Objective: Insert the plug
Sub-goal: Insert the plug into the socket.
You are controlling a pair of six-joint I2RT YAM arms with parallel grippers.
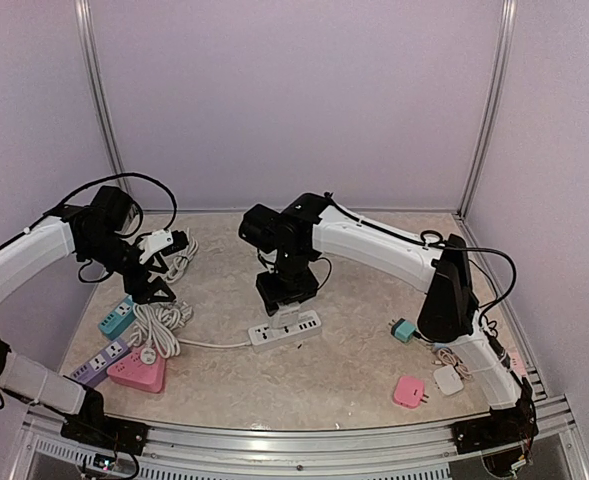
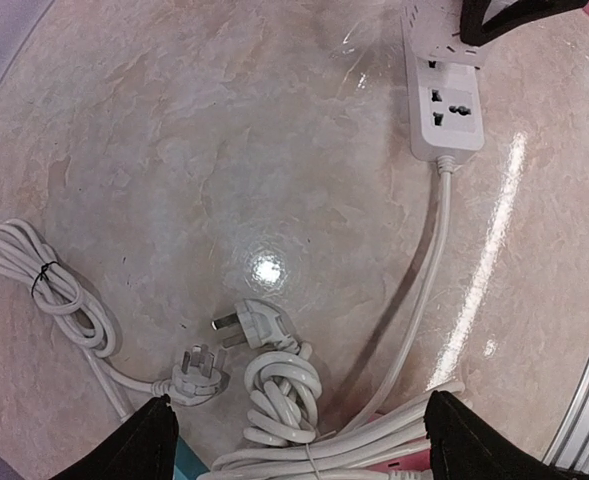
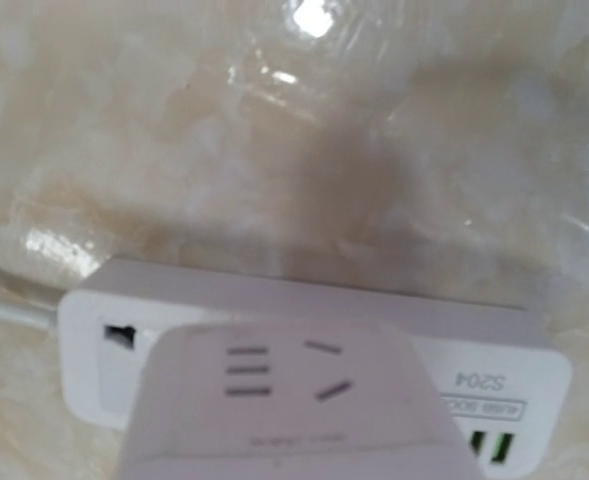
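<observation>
Jaws of the left gripper (image 2: 299,425) stand wide apart with nothing between them, above loose white cables (image 2: 279,385) and two free plugs (image 2: 254,322) lying on the marble table (image 2: 224,150). At the right gripper (image 1: 286,293) the jaws are half closed on a white adapter plug (image 3: 284,400); its fingers do not show in the wrist view. This adapter plug is directly over the white power strip (image 3: 519,365) in the middle of the table, and I cannot tell if it is already seated.

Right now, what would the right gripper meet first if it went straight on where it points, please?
Probably the white power strip, just beyond the white adapter the right gripper holds; depth is unclear.
</observation>
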